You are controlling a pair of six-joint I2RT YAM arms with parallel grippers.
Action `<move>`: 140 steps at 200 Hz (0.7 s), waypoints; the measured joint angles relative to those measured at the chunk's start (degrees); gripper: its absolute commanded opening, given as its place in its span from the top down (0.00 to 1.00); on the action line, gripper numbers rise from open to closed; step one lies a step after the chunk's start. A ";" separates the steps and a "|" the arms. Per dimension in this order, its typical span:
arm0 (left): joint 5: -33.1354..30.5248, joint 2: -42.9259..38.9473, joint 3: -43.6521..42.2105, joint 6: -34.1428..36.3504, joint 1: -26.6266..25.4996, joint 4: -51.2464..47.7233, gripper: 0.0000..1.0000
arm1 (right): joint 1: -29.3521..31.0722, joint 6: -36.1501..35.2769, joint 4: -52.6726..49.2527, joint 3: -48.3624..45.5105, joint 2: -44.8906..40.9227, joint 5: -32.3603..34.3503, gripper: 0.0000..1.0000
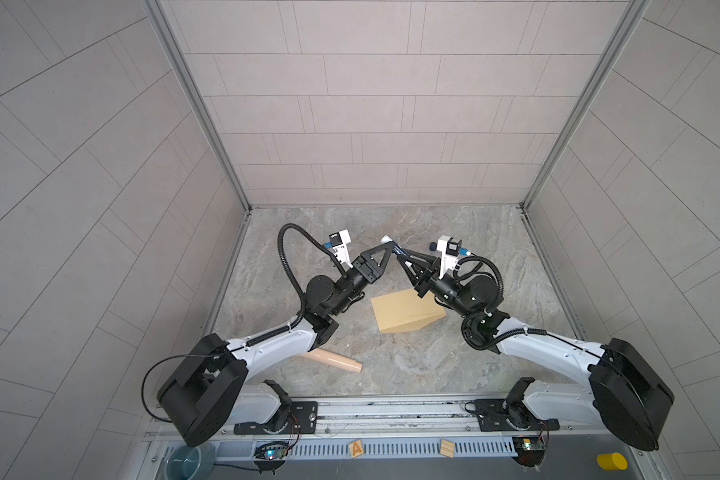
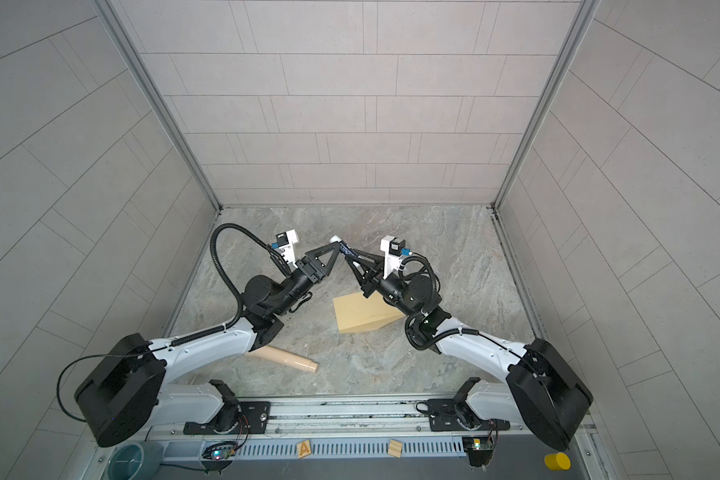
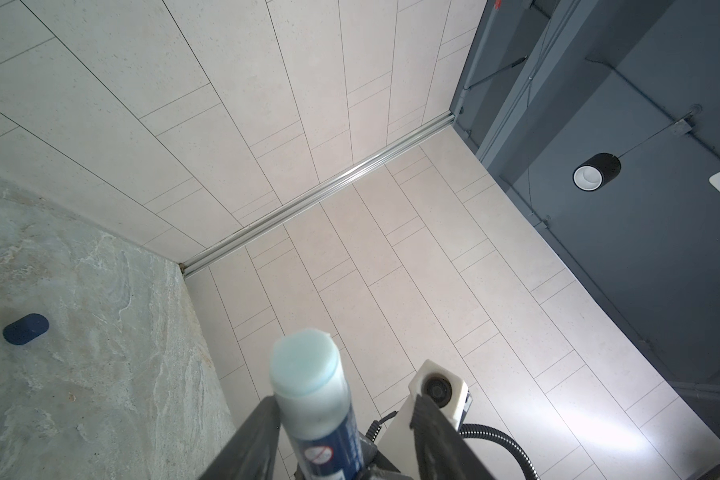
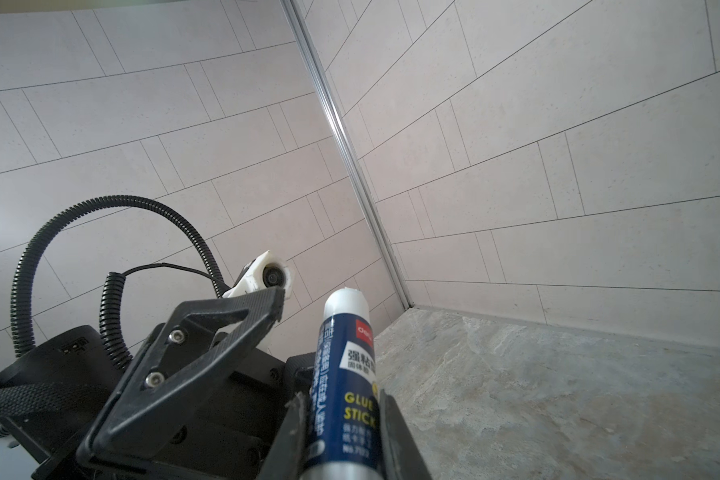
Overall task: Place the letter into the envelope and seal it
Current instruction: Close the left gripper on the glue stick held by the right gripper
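We find the glue stick (image 1: 387, 240) raised between both claws, the envelope (image 1: 404, 312) lying below.
In both top views the right claw (image 1: 404, 257) is clenched on the stick, the left claw (image 1: 391, 248) sits at its 9 o'clock, and the envelope lies flat on the surface (image 1: 453, 232) at 6 o'clock of them. Left wrist: that claw straddles the bare-tipped stick, one finger (image 3: 258, 419) beside it and the other apart, so released; a dark cap (image 3: 26, 328) lies on the surface, well apart. Right wrist: both fingers pinch the barrel. We judge the left should close below the glue while the right holds firm. The letter shows nowhere; whether it sits inside the envelope we cannot tell.
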 measured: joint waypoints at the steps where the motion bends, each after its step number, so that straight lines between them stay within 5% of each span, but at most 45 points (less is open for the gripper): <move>1: 0.00 0.00 0.02 0.00 0.00 -0.02 0.44 | 0.02 -0.02 0.02 0.00 0.00 0.00 1.00; 38: -0.07 0.42 0.28 0.00 0.00 -0.04 0.46 | 0.59 0.00 0.48 0.02 0.63 0.07 1.00; 140: -0.66 1.53 0.92 -1.20 0.00 0.42 0.85 | 1.79 0.22 2.60 0.31 1.68 0.52 1.00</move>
